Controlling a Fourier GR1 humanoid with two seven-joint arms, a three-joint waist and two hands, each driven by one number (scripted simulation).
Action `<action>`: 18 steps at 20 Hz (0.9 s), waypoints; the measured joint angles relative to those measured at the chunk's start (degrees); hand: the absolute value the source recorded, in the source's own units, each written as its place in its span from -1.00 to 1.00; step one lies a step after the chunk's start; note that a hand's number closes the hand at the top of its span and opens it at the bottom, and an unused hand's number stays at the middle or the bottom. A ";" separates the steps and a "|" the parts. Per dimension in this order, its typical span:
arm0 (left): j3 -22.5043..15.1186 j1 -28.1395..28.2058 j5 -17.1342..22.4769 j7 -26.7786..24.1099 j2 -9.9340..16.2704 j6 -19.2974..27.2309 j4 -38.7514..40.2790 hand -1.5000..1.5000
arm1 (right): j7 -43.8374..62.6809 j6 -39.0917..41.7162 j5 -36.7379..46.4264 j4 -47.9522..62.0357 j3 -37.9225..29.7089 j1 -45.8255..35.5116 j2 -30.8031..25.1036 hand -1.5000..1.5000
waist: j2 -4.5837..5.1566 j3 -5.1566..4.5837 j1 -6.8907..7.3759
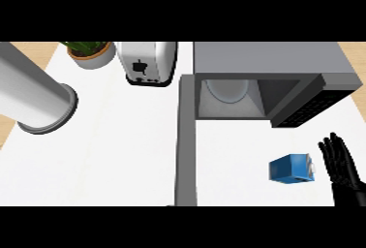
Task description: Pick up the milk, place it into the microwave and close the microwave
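Right hand (342,167), entering at the lower right of the head view, fingers straight and pointing up the picture, released and holding nothing. It stands just to the right of the milk (291,169), a blue carton with a white cap on its right face; whether the nearest fingers touch the carton cannot be told. The left hand does not show.

The milk rests on the white table (114,145), in front of the microwave (271,60) and a little right of its opening. The microwave door (187,140) is swung fully open and reaches toward the lower edge as a long grey bar, well left of the carton. Inside the cavity a pale round turntable plate (229,91) is visible, and nothing sits on it. The dark control panel (314,104) is at the cavity's right.

Progress, as judged from this layout: no stage is complete. The carton is neither grasped nor lifted, the cavity holds no milk, and the door is open. Remaining are the grasp, the carry into the cavity, the release, and the swing of the door shut.

Background: toaster (148,63), potted plant (91,52) and a large grey cylinder (36,97) standing at the far left, all well apart from the working area.
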 measured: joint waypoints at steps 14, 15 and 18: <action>4.44 -0.85 3.38 2.59 0.25 -2.90 0.49 -1.00 | -16.67 2.83 0.31 25.99 -6.41 -7.37 -3.39 -1.00 | 0.02 0.00 0.09; 4.93 -0.93 4.17 3.02 0.60 -3.04 0.43 -1.00 | -18.11 3.20 0.34 28.24 -6.95 -8.07 -3.99 -1.00 | 0.02 0.00 0.10; 5.47 -0.99 3.97 3.26 -0.21 -3.81 0.50 -1.00 | -20.44 3.29 0.95 31.56 -7.46 -9.04 -4.78 -1.00 | 0.03 0.00 0.04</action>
